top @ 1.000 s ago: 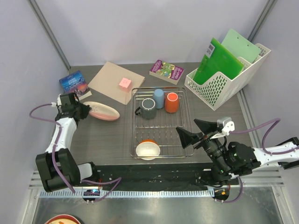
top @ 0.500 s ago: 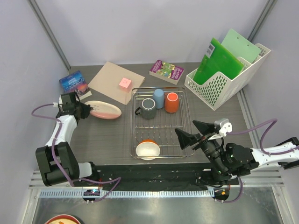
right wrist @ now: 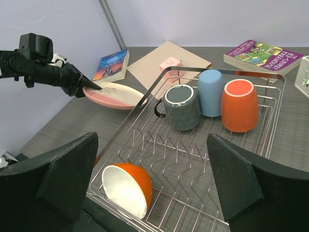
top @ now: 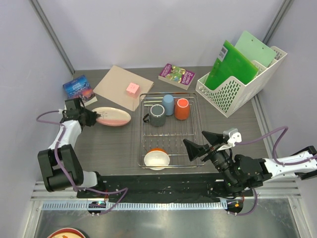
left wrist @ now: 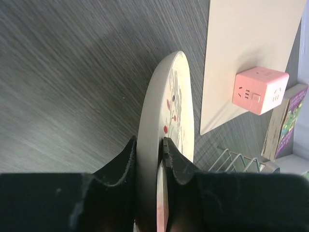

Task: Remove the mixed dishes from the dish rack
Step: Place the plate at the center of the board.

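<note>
My left gripper (top: 94,118) is shut on the rim of the pink round plate (top: 113,117), holding it steeply tilted and low over the table left of the dish rack (top: 195,126). In the left wrist view the jaws (left wrist: 150,145) pinch the plate (left wrist: 166,111) edge-on. The rack holds a dark grey mug (top: 157,115), a light blue cup (top: 168,104) and an orange mug (top: 182,108) at its far end. A bowl (top: 156,158), orange outside and white inside, lies on its side at the near left corner. My right gripper (top: 198,144) is open and empty over the rack's near right part.
A tan board (top: 121,87) with a pink cube (top: 132,89) lies behind the plate. A blue book (top: 78,88) is at the far left and a purple book (top: 177,76) is behind the rack. A white perforated file holder (top: 237,79) with green folders stands at the far right.
My left gripper has shifted the plate slightly right and lowered it. My right gripper has moved left and nearer, over the rack's near right part, staying open.
</note>
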Motion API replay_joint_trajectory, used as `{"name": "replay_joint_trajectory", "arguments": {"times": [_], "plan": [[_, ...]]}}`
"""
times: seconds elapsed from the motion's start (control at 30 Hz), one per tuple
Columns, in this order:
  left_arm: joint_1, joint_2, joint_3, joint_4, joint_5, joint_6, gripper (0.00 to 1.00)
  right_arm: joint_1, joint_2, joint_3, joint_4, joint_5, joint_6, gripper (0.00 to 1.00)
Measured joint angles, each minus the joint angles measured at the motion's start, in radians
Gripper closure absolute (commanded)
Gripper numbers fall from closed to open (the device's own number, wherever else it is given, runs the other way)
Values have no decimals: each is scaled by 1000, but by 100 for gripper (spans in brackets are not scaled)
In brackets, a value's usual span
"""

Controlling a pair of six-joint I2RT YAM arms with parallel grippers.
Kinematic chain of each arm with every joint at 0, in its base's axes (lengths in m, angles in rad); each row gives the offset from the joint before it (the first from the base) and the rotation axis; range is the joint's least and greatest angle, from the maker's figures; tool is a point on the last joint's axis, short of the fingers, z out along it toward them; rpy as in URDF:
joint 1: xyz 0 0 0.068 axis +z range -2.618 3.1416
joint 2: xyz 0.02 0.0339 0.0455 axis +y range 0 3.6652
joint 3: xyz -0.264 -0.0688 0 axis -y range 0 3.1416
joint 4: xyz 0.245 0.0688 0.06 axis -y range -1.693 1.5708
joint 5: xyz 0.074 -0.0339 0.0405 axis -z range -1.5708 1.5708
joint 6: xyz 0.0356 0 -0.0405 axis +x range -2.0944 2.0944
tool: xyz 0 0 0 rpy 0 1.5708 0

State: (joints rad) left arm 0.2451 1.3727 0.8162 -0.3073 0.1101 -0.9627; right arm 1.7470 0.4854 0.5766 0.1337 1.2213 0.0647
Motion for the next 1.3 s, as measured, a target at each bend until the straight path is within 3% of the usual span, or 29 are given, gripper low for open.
{"name": "replay_joint_trajectory", "arguments": {"times": [0.2,0.43,0.77,1.03,1.07,1.17,1.2,1.3], "plan": [[0,77,3,39,81,1,71,0,14,-6,-18,5,33,0],[-2,80,-8,6,80,29,63,0,2,-22,-46,23,56,0],[-4,70,-68,-280,28,130,54,0,-3,-31,-60,34,74,0],[-5,-71,-42,-414,5,163,47,0,0,-31,-74,34,86,0],[-6,-93,-28,-430,3,164,45,0,1,-31,-76,33,88,0],[-13,-172,34,-474,6,180,25,0,9,-31,-84,23,101,0],[-24,-197,57,-480,3,185,0,0,13,-31,-85,18,104,0],[-93,-274,120,-486,2,191,0,0,46,-26,-86,7,107,0]]}}
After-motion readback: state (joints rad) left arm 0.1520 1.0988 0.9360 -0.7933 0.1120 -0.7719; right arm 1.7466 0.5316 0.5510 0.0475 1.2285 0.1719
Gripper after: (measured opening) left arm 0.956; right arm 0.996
